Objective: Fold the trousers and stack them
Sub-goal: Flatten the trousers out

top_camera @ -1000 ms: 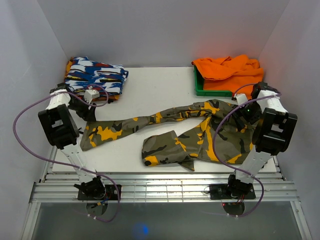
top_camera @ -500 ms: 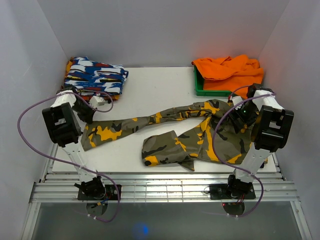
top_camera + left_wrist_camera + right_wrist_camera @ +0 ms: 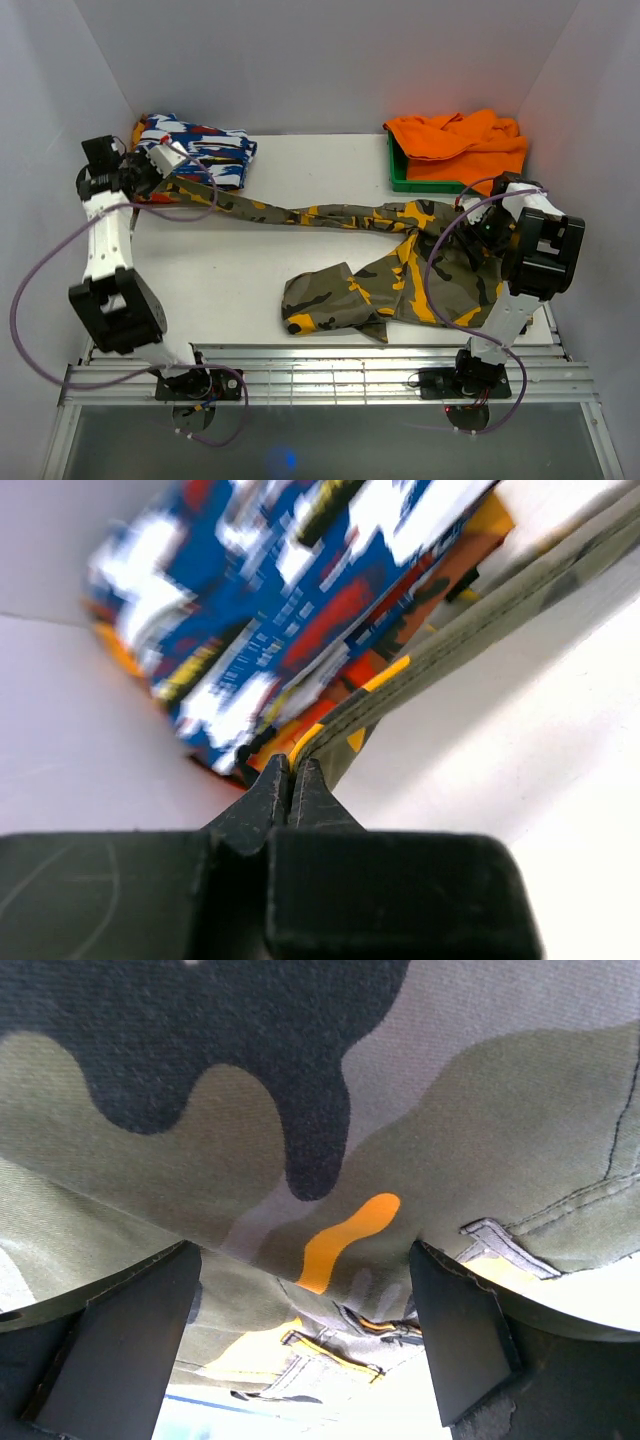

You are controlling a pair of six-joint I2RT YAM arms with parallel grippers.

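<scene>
The camouflage trousers (image 3: 400, 260) lie across the white table, with the waist end at the right and one leg folded at the front. The other leg (image 3: 270, 212) is drawn taut to the far left. My left gripper (image 3: 158, 178) is shut on that leg's hem beside the patterned garment. In the left wrist view the jaws (image 3: 290, 765) pinch the hem and the leg (image 3: 450, 640) runs away to the right. My right gripper (image 3: 478, 228) stands open at the waist end. The right wrist view shows camouflage cloth (image 3: 320, 1080) spanning the gap between its wide-apart fingers (image 3: 130, 1340).
A folded blue-white-red garment (image 3: 195, 150) lies at the back left, close to my left gripper, and also fills the left wrist view (image 3: 300, 580). A green tray (image 3: 400, 178) holding orange cloth (image 3: 455, 140) stands at the back right. White walls enclose three sides.
My left gripper shut on the leg's end and lifted it up and toward the back, pulling the leg straight. The right gripper stayed open, shifting slightly over the waist.
</scene>
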